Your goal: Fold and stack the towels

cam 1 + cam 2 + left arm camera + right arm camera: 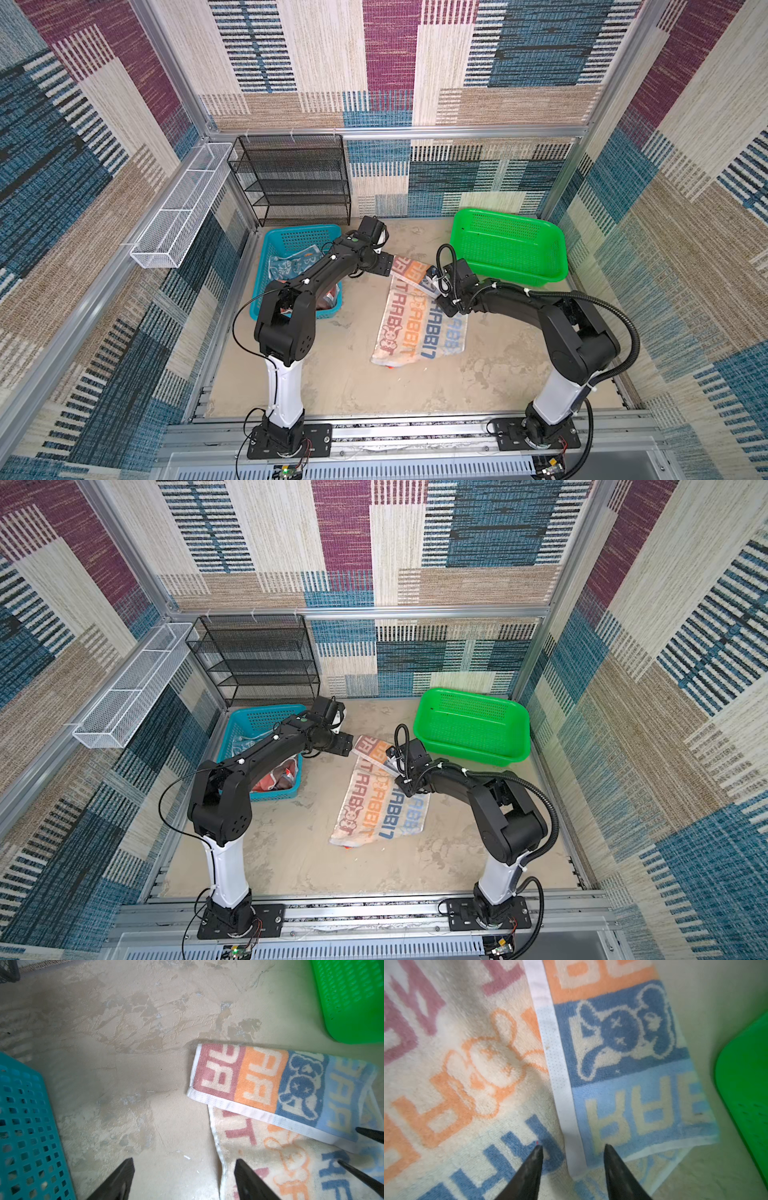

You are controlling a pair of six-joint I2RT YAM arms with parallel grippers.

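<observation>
The orange-and-blue lettered towel (419,328) (382,808) lies flat in the middle of the table, with its far end folded back over itself as a flap (270,1088). My left gripper (184,1160) (388,266) hangs open at the flap's left corner, one finger over the bare table and one over the towel's edge. At the flap's right end, my right gripper (573,1146) (434,286) stands open, its fingertips either side of the white hem (560,1076). A blue rabbit towel (291,262) and a coral towel (328,299) lie in the blue basket.
The blue basket (299,232) stands at the back left under my left arm. The green basket (509,272) stands at the back right, close to my right wrist. A black mesh shelf (291,178) and a white wire rack (178,208) line the back left walls.
</observation>
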